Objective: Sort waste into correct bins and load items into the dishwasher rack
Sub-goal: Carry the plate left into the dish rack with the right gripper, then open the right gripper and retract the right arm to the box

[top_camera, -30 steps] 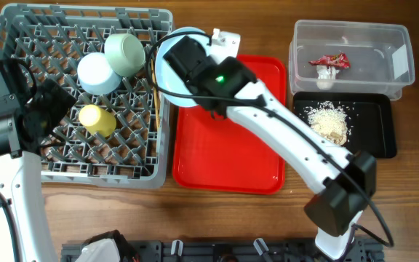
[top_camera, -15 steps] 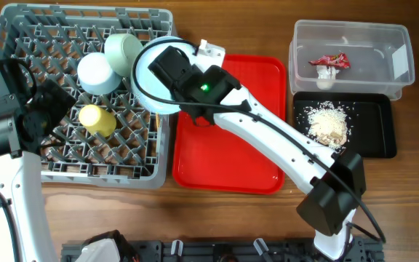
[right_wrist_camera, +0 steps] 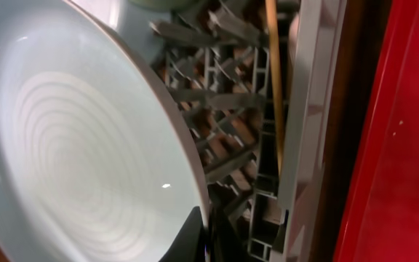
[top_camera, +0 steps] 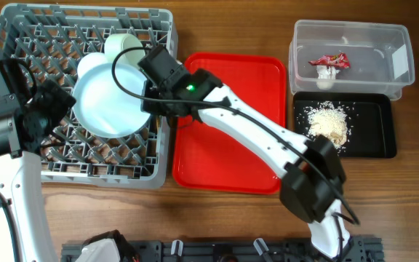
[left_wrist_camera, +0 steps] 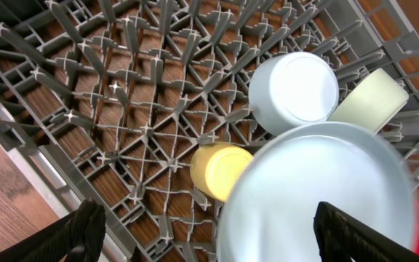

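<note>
Right arm stretches far to the left, right gripper (right_wrist_camera: pixel 204 234) pinching the white plate (top_camera: pixel 106 102); left gripper (left_wrist_camera: pixel 209 229) points down, jaws spread wide

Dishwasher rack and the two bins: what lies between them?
The red serving tray, with the right arm stretched across above it; the overhead view shows this.

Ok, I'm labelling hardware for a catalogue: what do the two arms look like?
Both arms have white links and black joint housings. The right arm shows a small green light and a looping black cable. The left arm has black fingers.
</note>
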Tool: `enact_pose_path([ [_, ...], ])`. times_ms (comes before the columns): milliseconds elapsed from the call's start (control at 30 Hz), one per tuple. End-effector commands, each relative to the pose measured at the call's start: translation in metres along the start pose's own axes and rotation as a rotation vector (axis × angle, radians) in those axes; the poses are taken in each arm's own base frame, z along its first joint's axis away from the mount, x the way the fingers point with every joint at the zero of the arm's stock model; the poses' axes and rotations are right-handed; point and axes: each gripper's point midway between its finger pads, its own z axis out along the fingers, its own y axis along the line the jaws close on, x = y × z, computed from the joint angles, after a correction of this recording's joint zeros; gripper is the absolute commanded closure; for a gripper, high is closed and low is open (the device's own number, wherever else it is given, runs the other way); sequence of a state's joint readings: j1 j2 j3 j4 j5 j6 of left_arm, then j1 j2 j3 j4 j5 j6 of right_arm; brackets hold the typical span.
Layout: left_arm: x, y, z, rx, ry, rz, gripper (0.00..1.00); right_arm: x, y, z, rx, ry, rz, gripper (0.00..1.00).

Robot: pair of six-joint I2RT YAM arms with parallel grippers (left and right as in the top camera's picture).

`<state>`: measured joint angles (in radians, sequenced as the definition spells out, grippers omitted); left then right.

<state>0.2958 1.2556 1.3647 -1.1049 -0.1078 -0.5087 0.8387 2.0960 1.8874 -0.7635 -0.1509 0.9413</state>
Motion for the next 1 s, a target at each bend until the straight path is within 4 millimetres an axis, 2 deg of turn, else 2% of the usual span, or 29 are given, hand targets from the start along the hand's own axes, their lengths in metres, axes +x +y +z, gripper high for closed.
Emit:
enact_pose_path([
  [0, -0.004, 0.001, -0.003, -0.002, -0.015, 0.000, 0.09, -0.007, -0.013, 0.018, 0.027, 0.012, 0.024, 0.95],
  [100, -0.005, 0.001, -0.003, -0.002, -0.016, 0.000, 0.10, -0.017, -0.025, 0.018, 0.069, -0.024, 0.036, 0.93],
  [133, -0.005, 0.001, -0.003, -0.002, -0.016, 0.000, 0.09, -0.020, -0.027, 0.017, 0.077, -0.034, 0.037, 0.87],
  [167, -0.005, 0.001, -0.003, -0.002, -0.016, 0.000, 0.09, -0.021, -0.029, 0.017, 0.080, -0.039, 0.039, 0.71],
  [200, -0.005, 0.001, -0.003, -0.002, -0.016, 0.000, 0.09, -0.024, -0.031, 0.017, 0.082, -0.042, 0.042, 0.60],
  [233, -0.005, 0.001, -0.003, -0.002, -0.016, 0.000, 0.09, -0.024, -0.032, 0.016, 0.085, -0.041, 0.038, 0.57],
  [300, -0.005, 0.001, -0.003, -0.002, -0.016, 0.000, 0.09, -0.023, -0.034, 0.016, 0.091, -0.030, -0.002, 0.52],
  [367, -0.005, 0.001, -0.003, -0.001, -0.015, 0.000, 0.09, -0.018, -0.044, 0.013, 0.128, -0.001, -0.013, 0.51],
  [433, -0.004, 0.000, -0.003, 0.009, -0.010, 0.001, 0.09, -0.026, -0.057, -0.002, 0.165, -0.005, -0.029, 0.50],
  [500, 0.001, -0.014, -0.003, 0.084, 0.021, 0.041, 0.10, -0.043, -0.073, -0.031, 0.213, -0.053, -0.033, 0.50],
  [567, 0.008, -0.035, -0.002, 0.196, 0.067, 0.119, 0.10, -0.066, -0.086, -0.072, 0.241, -0.129, -0.040, 0.47],
  [633, 0.014, -0.045, 0.004, 0.250, 0.110, 0.183, 0.09, -0.084, -0.097, -0.109, 0.241, -0.176, -0.057, 0.44],
  [667, 0.017, -0.047, 0.009, 0.257, 0.130, 0.204, 0.09, -0.091, -0.108, -0.128, 0.251, -0.193, -0.044, 0.42],
  [767, 0.022, -0.049, 0.034, 0.242, 0.189, 0.265, 0.06, -0.105, -0.156, -0.184, 0.313, -0.220, 0.035, 0.40],
  [833, 0.026, -0.053, 0.049, 0.256, 0.229, 0.309, 0.04, -0.109, -0.181, -0.203, 0.335, -0.214, 0.075, 0.40],
  [967, 0.034, -0.066, 0.069, 0.321, 0.281, 0.382, 0.03, -0.111, -0.208, -0.213, 0.330, -0.172, 0.121, 0.40],
])
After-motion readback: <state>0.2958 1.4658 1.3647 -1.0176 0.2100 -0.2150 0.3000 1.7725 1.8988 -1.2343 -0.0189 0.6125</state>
